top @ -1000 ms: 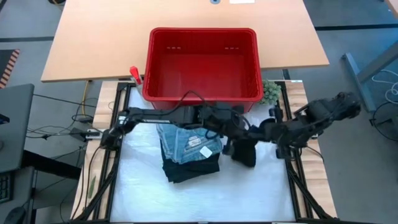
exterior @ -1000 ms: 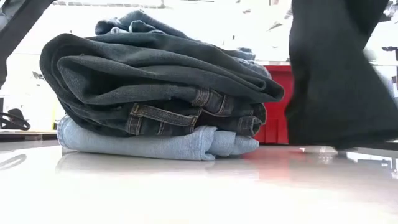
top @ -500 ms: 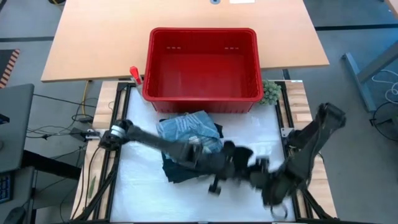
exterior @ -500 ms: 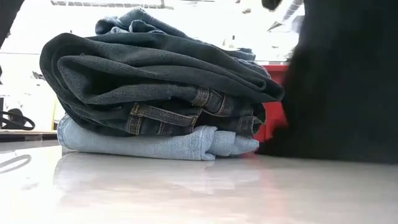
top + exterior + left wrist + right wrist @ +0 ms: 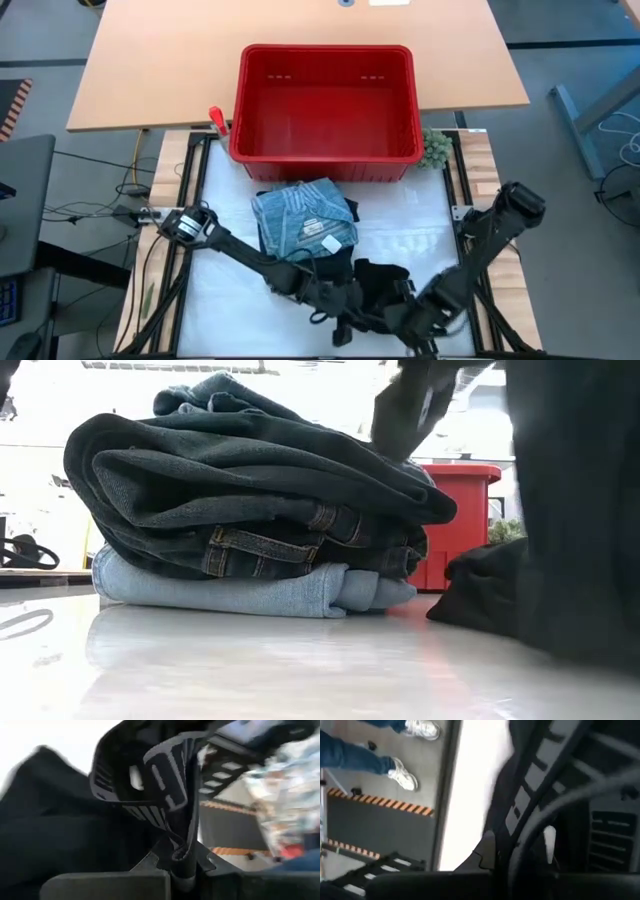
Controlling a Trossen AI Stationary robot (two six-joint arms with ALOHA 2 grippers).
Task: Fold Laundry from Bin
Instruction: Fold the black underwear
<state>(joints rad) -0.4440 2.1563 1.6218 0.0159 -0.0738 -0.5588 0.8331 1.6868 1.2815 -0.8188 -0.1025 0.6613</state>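
Observation:
A black garment (image 5: 380, 282) with a grey-lettered elastic waistband (image 5: 160, 785) lies bunched near the table's near edge, right of a stack of folded jeans (image 5: 305, 235). My left gripper (image 5: 343, 318) and my right gripper (image 5: 420, 318) are both shut on it, close together. The garment's lower part (image 5: 485, 598) rests on the white table. The red bin (image 5: 325, 100) stands behind the stack; nothing shows inside it. My left gripper pinches a fold of the black garment at its lettered waistband (image 5: 183, 851) between its two fingers, slanting down from the table's left. The band stands up in a loop beyond the fingers. My right gripper pinches black cloth (image 5: 502, 847) of the same garment, coming steeply from above on the right; which part it has cannot be told.
The jeans stack (image 5: 250, 510) fills the middle of the table, a light blue pair lowest. A green fuzzy lump (image 5: 435, 148) sits by the bin's right corner and a red-handled tool (image 5: 216, 119) by its left. A person's legs (image 5: 395, 765) stand beyond the table.
Both grippers have gone from just in front of the bin toward the table's near edge and down, carrying the black garment along. The garment, which hung right of the stack, now lies bunched with its lower part on the table. The left wrist has rolled.

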